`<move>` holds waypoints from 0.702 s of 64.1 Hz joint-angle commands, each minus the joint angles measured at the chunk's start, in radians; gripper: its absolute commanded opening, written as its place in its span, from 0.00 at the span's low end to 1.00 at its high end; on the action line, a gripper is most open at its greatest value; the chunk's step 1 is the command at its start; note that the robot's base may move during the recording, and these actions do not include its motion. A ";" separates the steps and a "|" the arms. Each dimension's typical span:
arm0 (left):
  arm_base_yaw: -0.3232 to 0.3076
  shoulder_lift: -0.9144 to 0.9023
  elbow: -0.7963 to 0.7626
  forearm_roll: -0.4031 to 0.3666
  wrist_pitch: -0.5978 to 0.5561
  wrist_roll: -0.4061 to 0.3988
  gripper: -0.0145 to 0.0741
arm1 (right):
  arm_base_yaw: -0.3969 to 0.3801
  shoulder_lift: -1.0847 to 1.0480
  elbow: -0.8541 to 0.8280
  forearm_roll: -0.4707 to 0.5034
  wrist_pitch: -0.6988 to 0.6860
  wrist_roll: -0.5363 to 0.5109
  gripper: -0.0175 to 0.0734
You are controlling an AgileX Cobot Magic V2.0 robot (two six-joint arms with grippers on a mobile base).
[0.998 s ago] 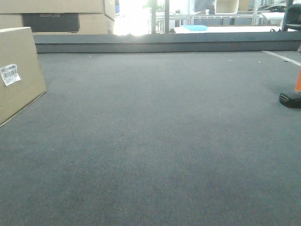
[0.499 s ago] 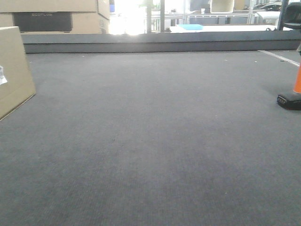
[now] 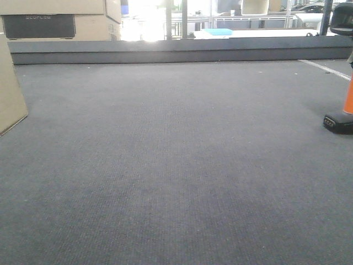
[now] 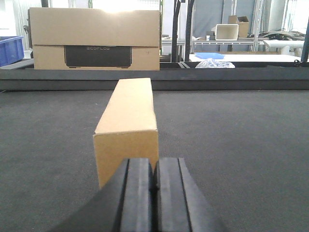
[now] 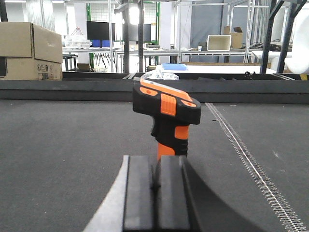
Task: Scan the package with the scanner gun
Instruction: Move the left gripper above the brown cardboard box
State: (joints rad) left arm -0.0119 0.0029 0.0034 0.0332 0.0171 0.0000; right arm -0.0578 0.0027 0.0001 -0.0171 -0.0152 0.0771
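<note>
Plainly, both hands were empty. In the left wrist view, the left hand [image 4: 155, 169] had its two black fingers [image 4: 137, 193] pressed flat together with nothing between them. The package [image 4: 126, 130] stood on the dark grey table [image 4: 241, 145] straight ahead of the fingertips, with a narrow end face turned toward the camera and its long body running away from it. The fingers hid the lower edge of that face, so I could not tell whether hand and box touched. Behind it, beyond a raised dark ledge [image 4: 231, 79], sat a bigger cardboard box with a black panel [image 4: 94, 46], and a blue crate [image 4: 10, 48] showed at the far left.

In the right wrist view, the right hand [image 5: 155, 166] was likewise closed pad to pad on nothing. The scanner gun [image 5: 166, 113] stood upright just beyond it, black head tilted on top of the orange handle, its foot hidden behind the fingers. A stitched seam [image 5: 241, 154] ran along the table to its right.

From the front view, the package [image 3: 11, 88] sat cut off at the left edge and the scanner gun [image 3: 343, 113] at the right edge, well apart, with bare table between them.
</note>
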 commanded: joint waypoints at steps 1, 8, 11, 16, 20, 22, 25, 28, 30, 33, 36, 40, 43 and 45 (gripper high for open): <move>0.000 -0.003 -0.003 -0.006 -0.017 0.000 0.04 | 0.000 -0.003 0.000 -0.007 -0.015 -0.002 0.01; 0.000 -0.003 -0.003 -0.006 -0.017 0.000 0.04 | 0.000 -0.003 0.000 -0.007 -0.015 -0.002 0.01; 0.000 -0.003 -0.003 -0.006 -0.017 0.000 0.04 | 0.000 -0.003 0.000 -0.007 -0.015 -0.002 0.01; 0.000 -0.003 -0.003 -0.006 -0.017 0.000 0.04 | 0.000 -0.003 0.000 -0.007 -0.015 -0.002 0.01; -0.001 -0.003 -0.003 -0.003 -0.017 0.000 0.04 | 0.000 -0.003 0.000 -0.007 -0.015 -0.002 0.01; -0.001 -0.003 -0.003 -0.003 -0.017 0.000 0.04 | 0.000 -0.003 0.000 -0.007 -0.015 -0.002 0.01; -0.001 -0.003 -0.003 0.020 -0.017 0.000 0.04 | 0.000 -0.003 0.000 -0.007 -0.015 -0.002 0.01; -0.001 -0.003 -0.003 0.021 -0.025 0.000 0.04 | 0.000 -0.003 0.000 -0.007 -0.015 -0.002 0.01; -0.001 -0.003 -0.003 -0.009 -0.017 0.000 0.04 | 0.000 -0.003 0.000 -0.007 -0.015 -0.002 0.01; -0.001 -0.003 -0.031 -0.068 0.031 0.000 0.04 | 0.000 -0.003 0.000 -0.007 -0.015 -0.002 0.01; -0.001 -0.003 -0.080 -0.106 0.100 0.000 0.04 | 0.000 -0.003 0.000 -0.007 -0.015 -0.002 0.01; -0.001 0.017 -0.150 -0.108 0.196 0.000 0.04 | 0.000 -0.003 0.000 -0.007 -0.015 -0.002 0.01; -0.001 0.049 -0.206 -0.099 0.239 0.000 0.04 | 0.000 -0.003 0.000 -0.007 -0.015 -0.002 0.01; -0.001 0.084 -0.256 -0.092 0.263 0.000 0.04 | 0.000 -0.003 0.000 -0.007 -0.015 -0.002 0.01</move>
State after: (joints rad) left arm -0.0119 0.0367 -0.1660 -0.0532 0.2268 0.0000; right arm -0.0578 0.0027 0.0001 -0.0171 -0.0152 0.0771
